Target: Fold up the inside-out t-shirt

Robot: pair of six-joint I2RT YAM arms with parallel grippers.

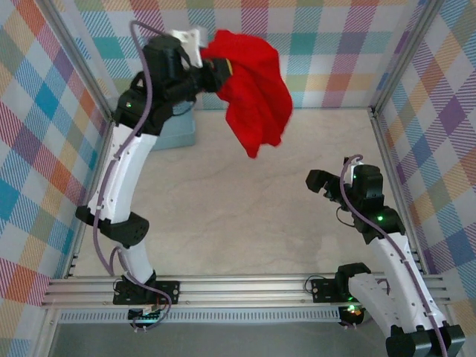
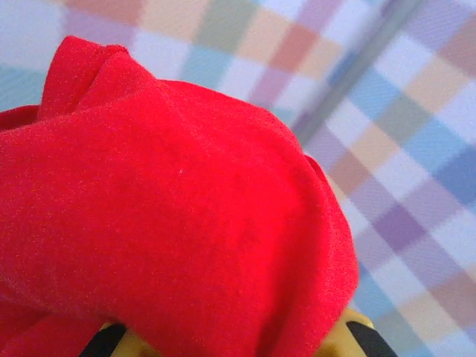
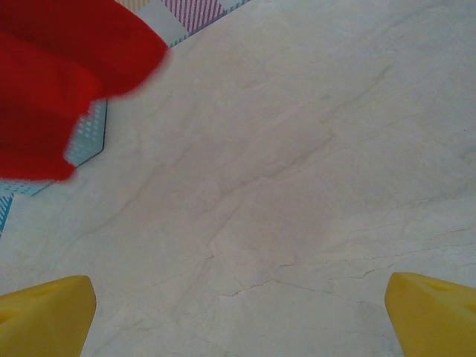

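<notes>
The left tool [image 1: 217, 73] is gripping a bunch of the red t-shirt [image 1: 256, 97] with its jaws narrow. It is holding the bunch high over the far left part of the desk [image 1: 245, 216]. In the left wrist view, the yellow fingers [image 2: 123, 343] are showing at the bottom edge, and the cloth is draping over them and covering the gap between them.

The t-shirt is hanging from this grip in loose, crumpled folds, and its lowest corner is pointing down toward the middle of the desk. The garment appears to be hanging clear of the surface.

A light-blue basket [image 1: 177, 132] is sitting on the desk just behind and below the left arm, against the far wall [image 1: 335, 44] of plaid cloth.

The right tool [image 1: 321, 183] is hovering well above the right side of the desk, well apart from the t-shirt. Its jaws are standing wide with nothing between them. In the right wrist view, its yellow fingertips [image 3: 46, 312] are framing bare marbled desk, with the red cloth and a corner of the basket at the upper left.
</notes>
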